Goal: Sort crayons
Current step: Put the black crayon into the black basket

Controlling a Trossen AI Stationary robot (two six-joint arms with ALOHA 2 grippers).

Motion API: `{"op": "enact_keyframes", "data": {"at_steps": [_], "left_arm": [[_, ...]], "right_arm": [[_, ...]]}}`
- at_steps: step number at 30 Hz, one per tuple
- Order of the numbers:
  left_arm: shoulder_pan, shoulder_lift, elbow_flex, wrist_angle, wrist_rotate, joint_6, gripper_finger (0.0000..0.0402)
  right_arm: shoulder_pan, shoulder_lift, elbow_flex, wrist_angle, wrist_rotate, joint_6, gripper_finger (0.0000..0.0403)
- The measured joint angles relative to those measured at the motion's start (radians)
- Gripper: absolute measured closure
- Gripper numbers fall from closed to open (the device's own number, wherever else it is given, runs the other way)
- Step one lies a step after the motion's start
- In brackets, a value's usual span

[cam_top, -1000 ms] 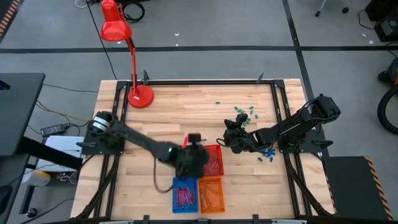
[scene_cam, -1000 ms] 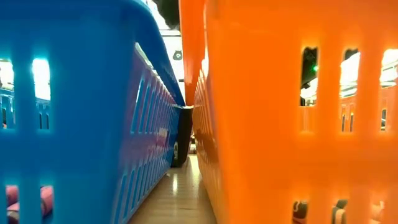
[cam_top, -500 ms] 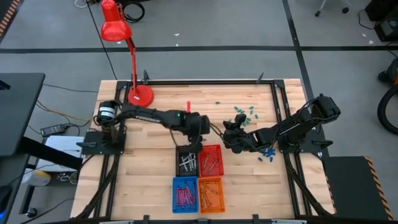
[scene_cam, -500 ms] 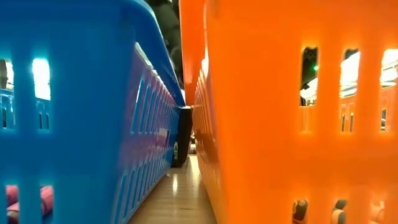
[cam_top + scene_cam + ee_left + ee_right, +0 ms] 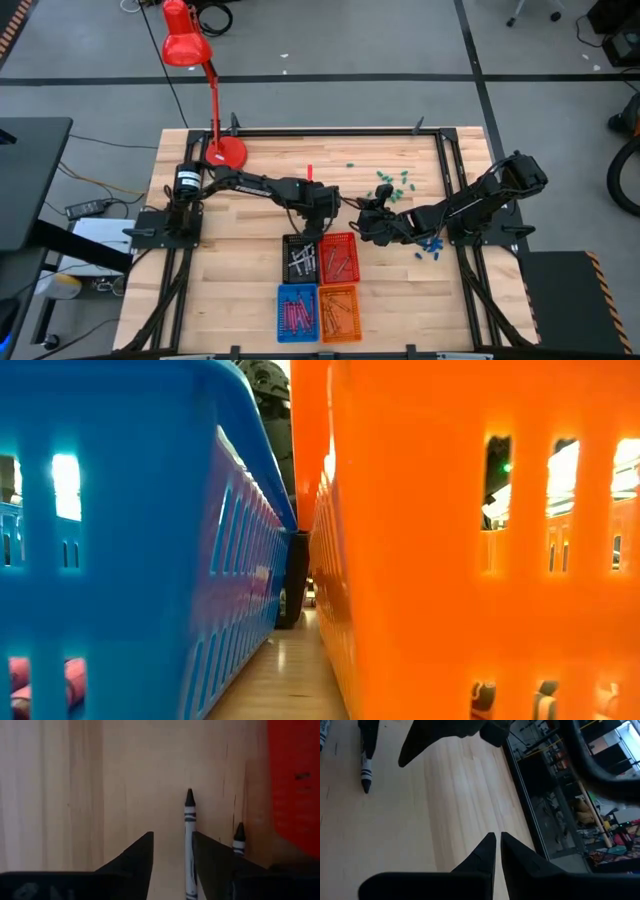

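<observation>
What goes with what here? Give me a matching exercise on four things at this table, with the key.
Things:
1. black basket
2. blue basket
3. red lamp
4. right tool

States or places:
a. shut, over bare table
b. holds maroon crayons
c. holds pale crayons
d. stands at the table's corner on the left arm's side

Pairs: 1-c, 2-b, 3-d, 4-a
</observation>
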Motion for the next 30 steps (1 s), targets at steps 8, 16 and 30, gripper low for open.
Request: {"op": "enact_keyframes", "data": {"at_steps": [8,16,30], "left_arm": [[0.0,0.009,0.0,-0.009,0.035,0.003,0.0246],[0.0,0.022,0.0,0.005,0.045,-0.013,0.0246],[0.001,0.052,0.003,-0.016,0.045,-0.027,0.0274]], "right_arm": [[0.0,0.0,0.0,-0.003,0.004,0.0,0.0369],[0.0,0.0,0.0,-0.006,0.007,0.0,0.0369],[0.0,0.0,0.0,-0.009,0.011,-0.002,0.0369]]}}
